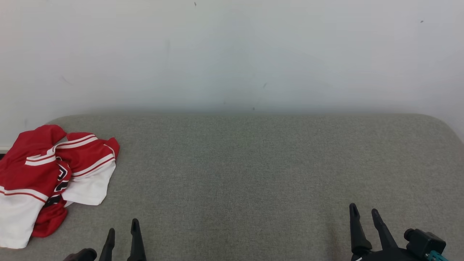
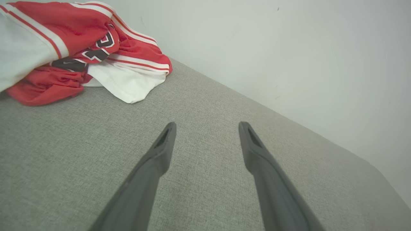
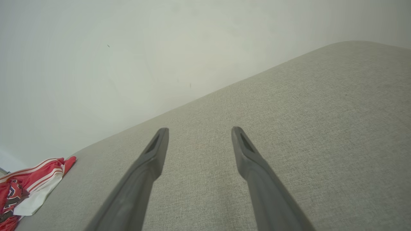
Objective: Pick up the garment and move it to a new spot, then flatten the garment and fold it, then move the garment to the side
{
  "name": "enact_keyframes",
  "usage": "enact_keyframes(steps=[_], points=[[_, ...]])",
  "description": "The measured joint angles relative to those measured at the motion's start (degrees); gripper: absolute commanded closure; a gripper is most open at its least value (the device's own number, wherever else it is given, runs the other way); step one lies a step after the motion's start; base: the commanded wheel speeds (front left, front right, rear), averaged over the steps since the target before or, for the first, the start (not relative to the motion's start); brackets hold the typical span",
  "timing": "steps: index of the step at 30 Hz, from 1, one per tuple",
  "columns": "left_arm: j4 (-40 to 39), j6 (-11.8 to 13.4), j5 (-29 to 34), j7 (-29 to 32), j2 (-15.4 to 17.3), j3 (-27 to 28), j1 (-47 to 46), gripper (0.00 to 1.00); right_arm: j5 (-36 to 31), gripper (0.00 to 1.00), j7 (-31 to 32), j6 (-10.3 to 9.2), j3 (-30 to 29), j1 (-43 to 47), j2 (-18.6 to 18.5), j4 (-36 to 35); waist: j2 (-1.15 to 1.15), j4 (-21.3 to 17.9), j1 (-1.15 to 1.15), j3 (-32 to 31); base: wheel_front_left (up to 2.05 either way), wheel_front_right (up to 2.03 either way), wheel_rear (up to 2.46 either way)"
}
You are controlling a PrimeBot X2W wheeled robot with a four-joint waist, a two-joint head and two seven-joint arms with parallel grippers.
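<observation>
A crumpled red and white garment (image 1: 40, 170) is seen lying in a heap at the far left of the counter (image 1: 235, 163), whose top is covered in grey woven fabric; its left part is cut off by the edge of the head view. Red panels, white panels and red-and-white striped bands are bunched together, and dark lettering or numbering is partly folded into the creases, so it cannot be read. A pale wall (image 1: 232, 54) is seen directly behind the counter's far edge. The left gripper (image 1: 123, 225) is held low near the front edge, just to the right of the garment and apart from it, with its two dark fingers spread and nothing between them. In the left wrist view the garment (image 2: 80, 32) is shown ahead and to the left of the released gripper (image 2: 208, 125). The right gripper (image 1: 363, 208) is held well apart from the garment, over bare fabric at the right, likewise spread and empty (image 3: 199, 129).
</observation>
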Motion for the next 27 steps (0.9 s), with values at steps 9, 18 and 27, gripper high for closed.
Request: enact_keyframes(steps=[9,18,27], points=[[1.7,-1.5,5.4,-1.6,0.6,-2.5,-1.2,0.0,-3.4,0.0,0.4,0.1,-3.1,0.4,0.0,0.0,0.0,1.5,0.0,-0.4,0.0,0.0,0.0],[2.5,-1.5,10.7,-2.9,1.3,-4.1,-1.6,0.0,-9.9,0.0,0.5,0.11,-3.3,0.8,0.0,-0.1,0.0,1.3,0.0,-1.1,0.0,0.0,0.0],[4.1,-1.8,13.5,-4.0,1.6,-5.0,-1.9,0.0,-12.5,0.0,0.9,0.15,-3.3,1.8,0.0,-0.6,0.0,0.9,0.0,-1.9,0.0,0.0,0.0]])
